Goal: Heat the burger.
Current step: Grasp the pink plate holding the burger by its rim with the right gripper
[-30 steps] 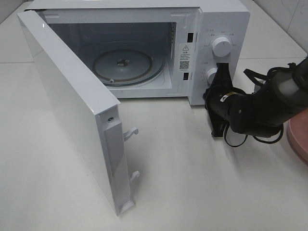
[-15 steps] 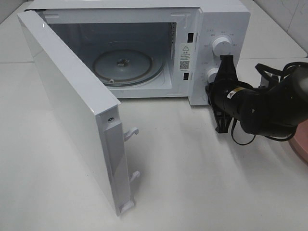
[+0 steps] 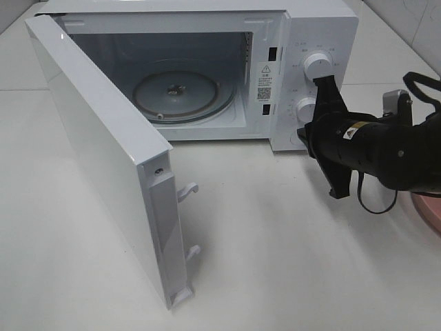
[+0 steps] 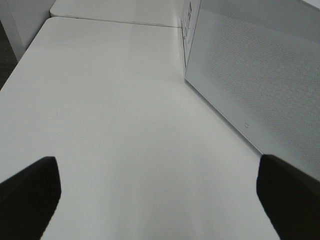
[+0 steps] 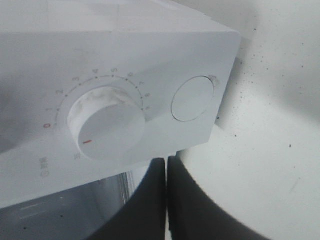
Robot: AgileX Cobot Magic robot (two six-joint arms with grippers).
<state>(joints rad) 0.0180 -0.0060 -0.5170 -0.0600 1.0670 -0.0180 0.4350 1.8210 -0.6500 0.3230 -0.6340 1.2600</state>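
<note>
Burger: not in view in any camera.
Handling (judged): light, soft, with stacked layers that can shift; clasp gently across the sides, low down, without squeezing.
Right hand [image 5: 166, 162]: closed, empty, at the microwave [image 3: 324, 27] dials, right of frame.
Left hand [image 4: 160, 195]: wide open, empty, above the worktop [image 4: 125, 100].
Door [image 3: 96, 138]: open.

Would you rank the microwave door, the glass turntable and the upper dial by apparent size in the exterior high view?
1. microwave door
2. glass turntable
3. upper dial
Nearness to the camera enlarges the door, yet the order is clear.
</note>
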